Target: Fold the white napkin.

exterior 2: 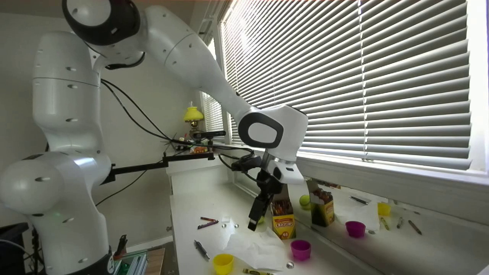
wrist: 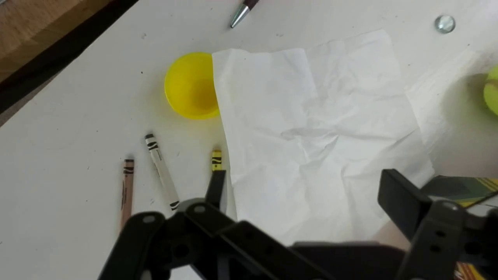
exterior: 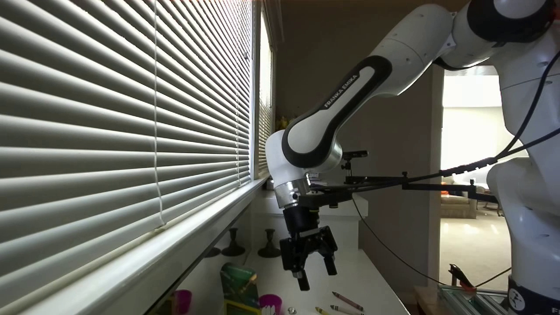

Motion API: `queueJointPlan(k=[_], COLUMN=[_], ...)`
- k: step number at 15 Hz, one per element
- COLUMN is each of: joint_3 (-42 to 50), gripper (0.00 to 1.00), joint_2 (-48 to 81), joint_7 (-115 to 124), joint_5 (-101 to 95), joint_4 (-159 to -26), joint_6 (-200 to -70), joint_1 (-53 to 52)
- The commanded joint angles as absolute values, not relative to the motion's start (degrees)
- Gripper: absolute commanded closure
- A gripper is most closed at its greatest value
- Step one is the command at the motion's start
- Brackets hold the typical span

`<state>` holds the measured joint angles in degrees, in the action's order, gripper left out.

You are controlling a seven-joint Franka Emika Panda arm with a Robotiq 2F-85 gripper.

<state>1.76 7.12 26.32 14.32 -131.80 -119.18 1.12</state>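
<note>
Wrist view: brown crayon (wrist: 127, 190), lower left; yellow cup (wrist: 190, 87), upper left; gripper (wrist: 304, 190), bottom, jaws spread wide, nothing held; white napkin (wrist: 323, 155), creased, centre, hiding the cup's right side; yellow-green ball (wrist: 492, 93), right edge.

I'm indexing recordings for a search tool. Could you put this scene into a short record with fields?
target: white napkin, spread out, wrinkled, on the counter
effector: gripper, open, above the counter, holding nothing
cups: yellow cup, magenta cup
box: open crayon box, near the napkin
loose items: pen, brown crayon, pale crayon, yellow crayon
</note>
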Motion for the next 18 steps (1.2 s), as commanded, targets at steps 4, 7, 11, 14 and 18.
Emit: queueJointPlan(k=[4,7,11,14,18], joint_3=[2.17,2.18,3.03,3.88,4.32], gripper=[0.00,0.00,0.00,0.00,0.00], joint_2=[9.33,9.46,11.51,11.16,11.12], joint_7=[26.26,26.26,23.04,18.92,9.17], joint_5=[14.31,14.31,17.27,20.54,25.35], joint_4=[-131.65,-131.59,-130.73,-131.32,-132.17], joint_6=[-120.29,-120.49,-120.84,-122.01,-122.82], joint_1=[0.86,0.85,2.47,4.21,6.65])
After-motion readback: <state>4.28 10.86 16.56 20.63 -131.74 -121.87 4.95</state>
